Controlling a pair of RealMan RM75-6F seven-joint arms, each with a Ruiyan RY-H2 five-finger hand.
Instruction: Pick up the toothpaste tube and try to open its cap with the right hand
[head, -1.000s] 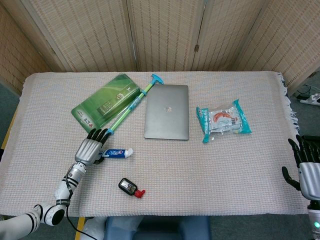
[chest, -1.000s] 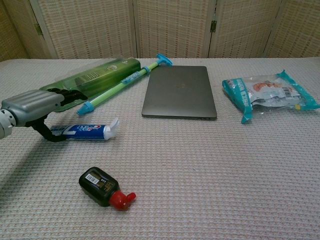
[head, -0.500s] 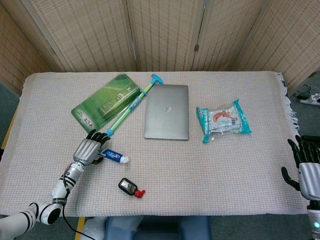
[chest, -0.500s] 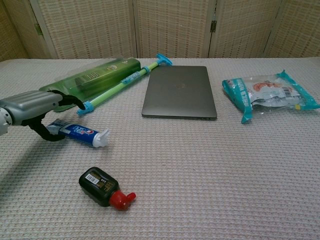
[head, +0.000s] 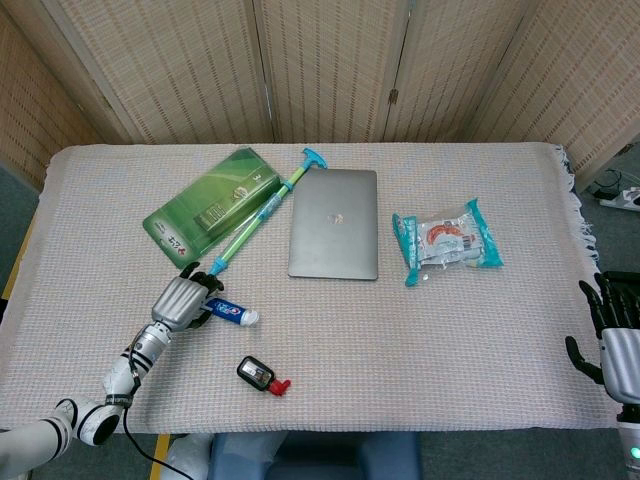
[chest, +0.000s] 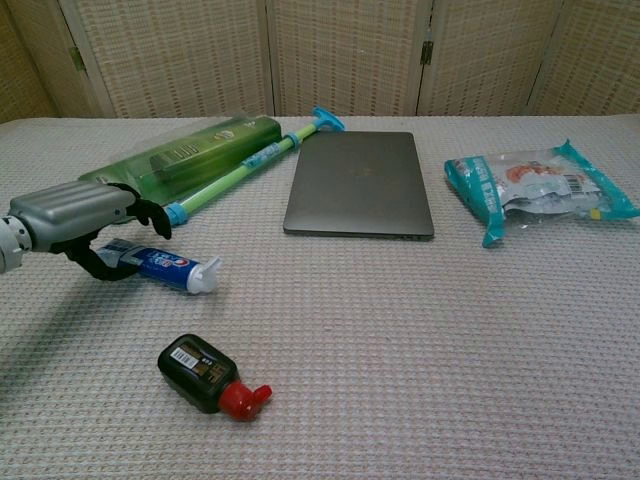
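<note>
Left hand (head: 180, 301) on tabletop (head: 400, 340), over tube (head: 228, 313) tail; cap end just right of it. Bottle (head: 258, 375) in front-right. Box (head: 210, 203) and stick (head: 262, 208) right behind hand. Laptop (head: 334, 223) further right, packet (head: 445, 240) beyond. Right hand (head: 618, 345) far right, off edge.

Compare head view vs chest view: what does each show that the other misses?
Head view only: the right robot hand at the table's right edge, fingers apart, holding nothing; also the floor around the table.

Chest view only: a low side angle showing the left robot hand curled around the tail of the toothpaste tube, cap pointing right.

Both: the left robot hand, tube, laptop, green package, snack bag, and black bottle with red cap.
</note>
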